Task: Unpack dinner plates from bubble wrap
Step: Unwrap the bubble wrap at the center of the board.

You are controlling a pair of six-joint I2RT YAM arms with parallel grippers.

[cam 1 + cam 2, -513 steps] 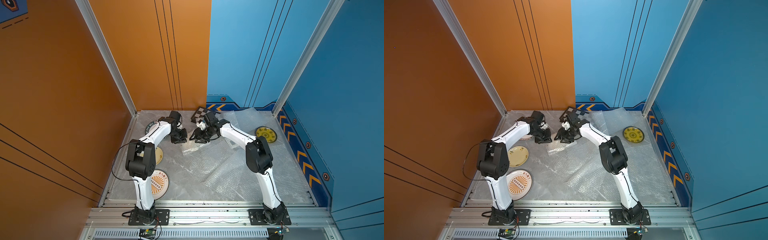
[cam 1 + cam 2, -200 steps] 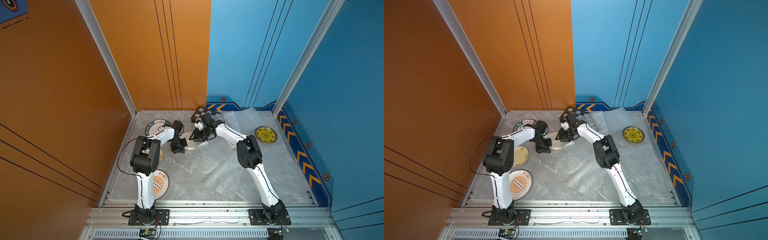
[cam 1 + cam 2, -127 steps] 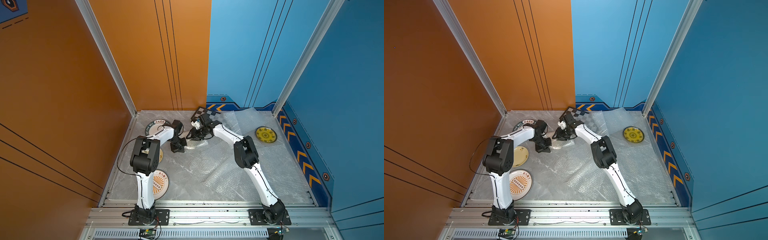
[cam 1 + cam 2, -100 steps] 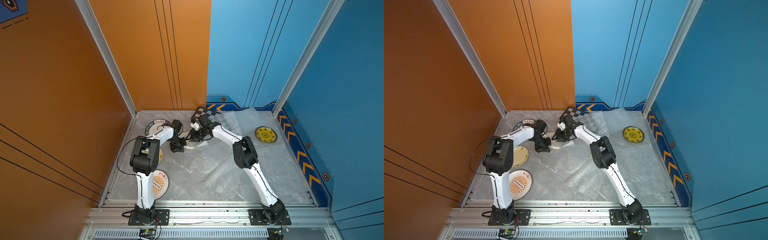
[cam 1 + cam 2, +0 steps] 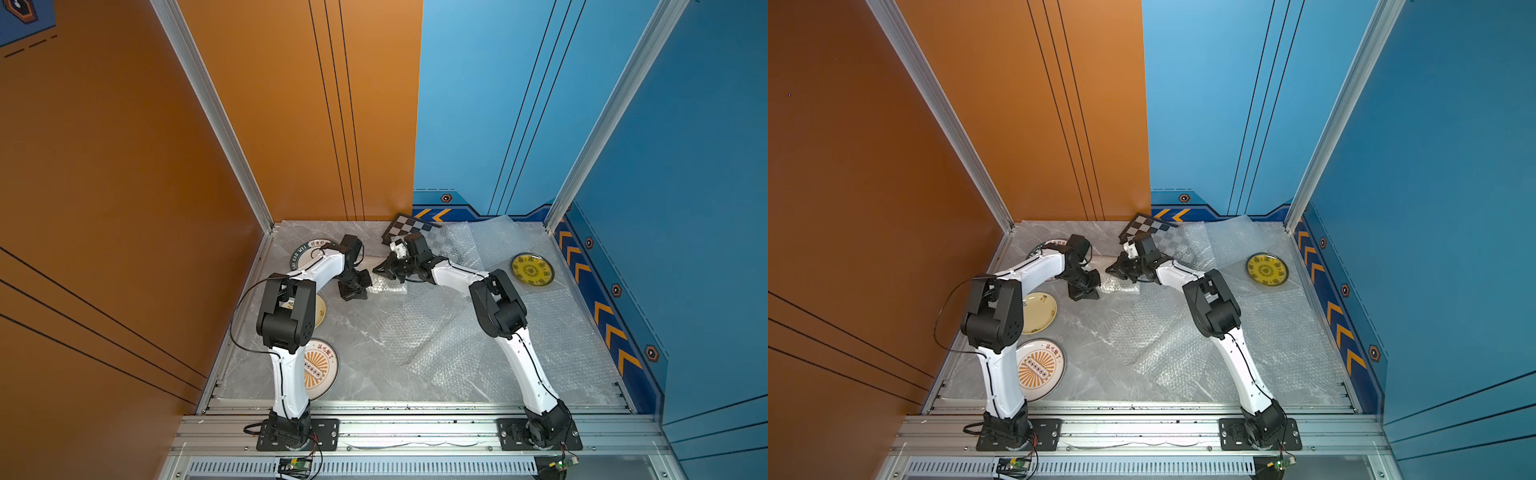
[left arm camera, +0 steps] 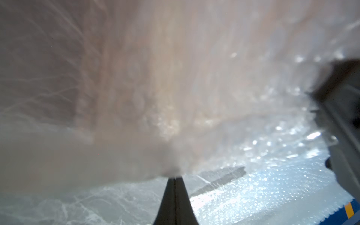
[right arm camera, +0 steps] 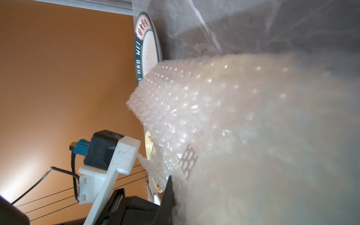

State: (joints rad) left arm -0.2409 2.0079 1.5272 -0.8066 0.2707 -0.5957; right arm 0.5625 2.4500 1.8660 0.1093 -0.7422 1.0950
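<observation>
A small crumpled bundle of bubble wrap (image 5: 385,285) (image 5: 1120,285) lies at the back of the table between both grippers. My left gripper (image 5: 360,286) (image 6: 175,177) is shut on one edge of it; the wrap (image 6: 175,97) fills that wrist view. My right gripper (image 5: 379,269) (image 7: 170,180) is shut on the opposite side, where the bubble wrap (image 7: 233,116) hides one finger. What the bundle holds is hidden. Bare dinner plates lie around: green-lettered (image 5: 305,254) (image 7: 146,44), cream (image 5: 1038,311), orange sunburst (image 5: 318,368) and yellow (image 5: 532,270).
Flat bubble wrap sheets (image 5: 457,328) cover the middle and right of the marble table (image 5: 365,345). A black-and-grey checkerboard (image 5: 409,226) lies at the back wall. Orange and blue walls enclose three sides. The left wrist camera (image 7: 109,150) sits close to the right gripper.
The right gripper has moved left onto the bundle and shut on it. The left gripper has shut on the wrap and moved lower.
</observation>
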